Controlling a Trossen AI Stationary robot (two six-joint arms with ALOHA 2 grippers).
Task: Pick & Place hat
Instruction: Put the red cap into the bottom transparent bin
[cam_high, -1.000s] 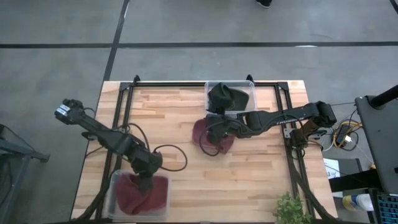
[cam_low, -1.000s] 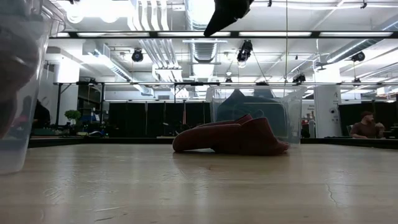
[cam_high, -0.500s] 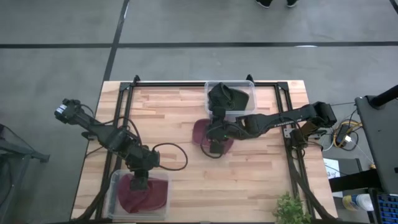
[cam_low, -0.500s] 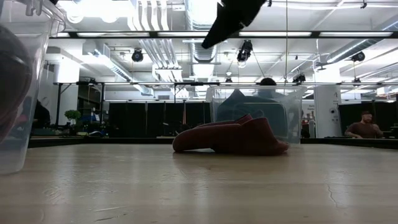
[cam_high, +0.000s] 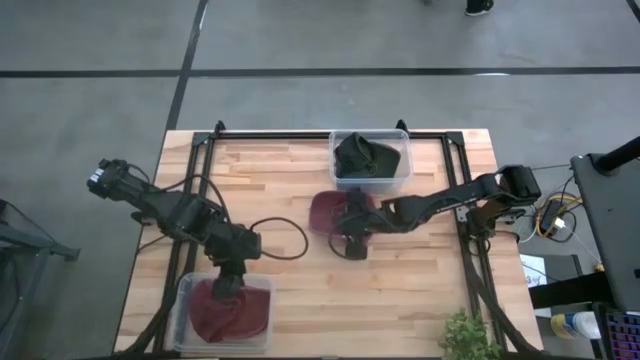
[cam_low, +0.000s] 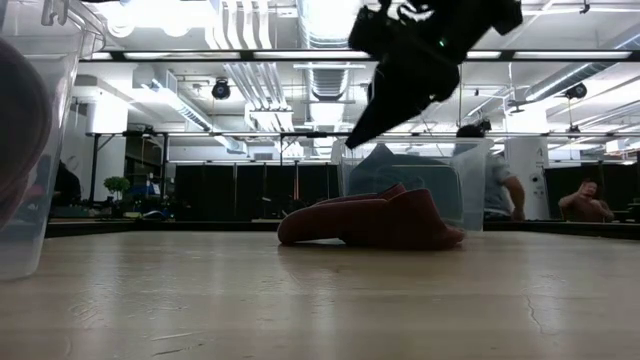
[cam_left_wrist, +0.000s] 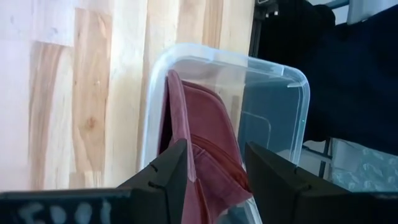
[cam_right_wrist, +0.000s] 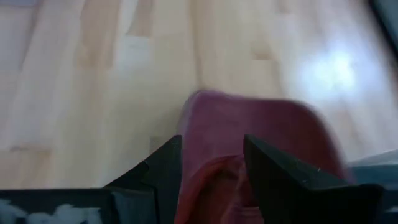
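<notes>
Table (cam_high: 290, 180): 2 bins, maroon hat (cam_high: 328, 212).

Any markings appear too blurred to read.

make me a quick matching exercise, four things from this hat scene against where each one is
Things:
1. dark hat
2. maroon hat
3. left gripper
4. right gripper

Places:
A. lying loose on the bare wooden table
B. over the near-left bin, which holds another maroon hat
C. inside the clear bin at the table's far edge
D. open above the loose hat at mid-table

Pairs: 1-C, 2-A, 3-B, 4-D
</notes>
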